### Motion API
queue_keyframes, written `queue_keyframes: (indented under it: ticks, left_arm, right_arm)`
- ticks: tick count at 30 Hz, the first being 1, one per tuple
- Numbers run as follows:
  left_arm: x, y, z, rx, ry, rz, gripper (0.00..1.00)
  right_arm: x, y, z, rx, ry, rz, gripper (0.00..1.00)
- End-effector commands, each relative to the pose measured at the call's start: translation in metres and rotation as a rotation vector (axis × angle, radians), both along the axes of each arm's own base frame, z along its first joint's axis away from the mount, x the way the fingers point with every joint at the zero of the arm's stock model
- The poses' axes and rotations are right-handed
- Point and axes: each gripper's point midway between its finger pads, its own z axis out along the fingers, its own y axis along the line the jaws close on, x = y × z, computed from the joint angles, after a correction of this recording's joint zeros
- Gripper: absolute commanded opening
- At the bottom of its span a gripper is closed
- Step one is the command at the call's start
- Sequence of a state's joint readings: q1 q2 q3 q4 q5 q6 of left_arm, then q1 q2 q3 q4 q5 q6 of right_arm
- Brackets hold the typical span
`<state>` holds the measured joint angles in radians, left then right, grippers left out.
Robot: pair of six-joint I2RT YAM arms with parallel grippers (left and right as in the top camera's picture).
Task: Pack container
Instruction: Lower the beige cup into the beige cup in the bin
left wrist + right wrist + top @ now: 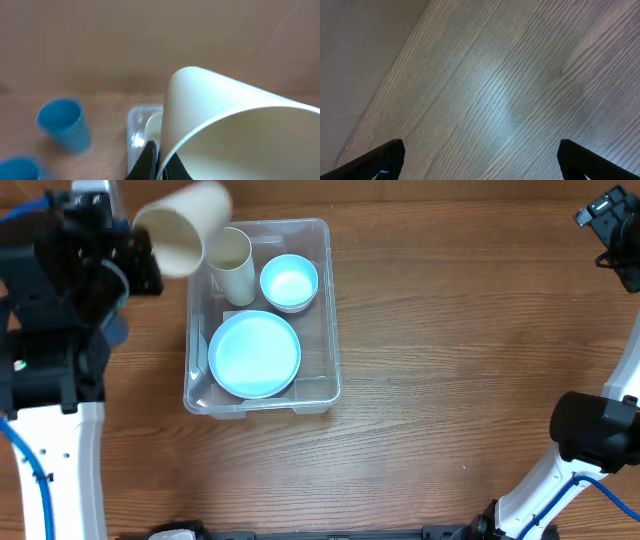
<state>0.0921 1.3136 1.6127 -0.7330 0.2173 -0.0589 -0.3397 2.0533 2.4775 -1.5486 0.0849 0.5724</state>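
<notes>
Wood-grain bench (450, 380) carries the container (331, 320), which stands left of the middle, its long side running away from the robot. Inside it a pale blue plate (254, 353) lies flat at the near end, a small pale blue bowl (289, 282) sits at the far right, and a second cream cup (232, 265) stands upright just beside the bowl on the left. The left tool (159, 166) is closed on the wall of a cream cup (185, 235); in the left wrist view its dark fingers (146, 160) pinch the rim with one inside and one outside. This cream cup is in the air and tilted on its side, above the far left corner of the container, with the mouth toward the left arm. Two blue cups (62, 122) stand on the bench beyond it, blurred. The right tool (480, 162) is far on the right side, well apart from the container, with fingers spread wide over bare wood and nothing between them.
</notes>
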Motion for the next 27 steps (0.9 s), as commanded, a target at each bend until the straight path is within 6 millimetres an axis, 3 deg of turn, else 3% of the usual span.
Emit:
queue_keyframes:
  ticks: [1,5,7,10,20,27]
  left_arm:
    - [0.027,-0.030,-0.006,-0.005,-0.007,-0.082,0.04]
    - [0.056,-0.041,-0.059,-0.012,0.133,-0.009,0.04]
    - [0.057,-0.041,-0.061,-0.013,0.141,0.002,0.04]
    - [0.053,-0.024,-0.069,0.018,0.176,0.098,0.04]
    - [0.038,-0.008,-0.088,0.077,0.270,0.168,0.04]
    - [0.040,-0.005,-0.086,0.086,0.260,0.186,0.04]
  right_arm:
    - [-0.001,0.000,0.008,-0.011,-0.020,-0.006,1.00]
    - [-0.001,0.000,0.008,-0.011,-0.020,-0.006,1.00]
    - [-0.001,0.000,0.008,-0.011,-0.020,-0.006,1.00]
    - [-0.001,0.000,0.008,-0.011,-0.020,-0.006,1.00]
    - [-0.001,0.000,0.008,-0.011,-0.020,-0.006,1.00]
    - [-0.001,0.000,0.008,-0.011,-0.020,-0.006,1.00]
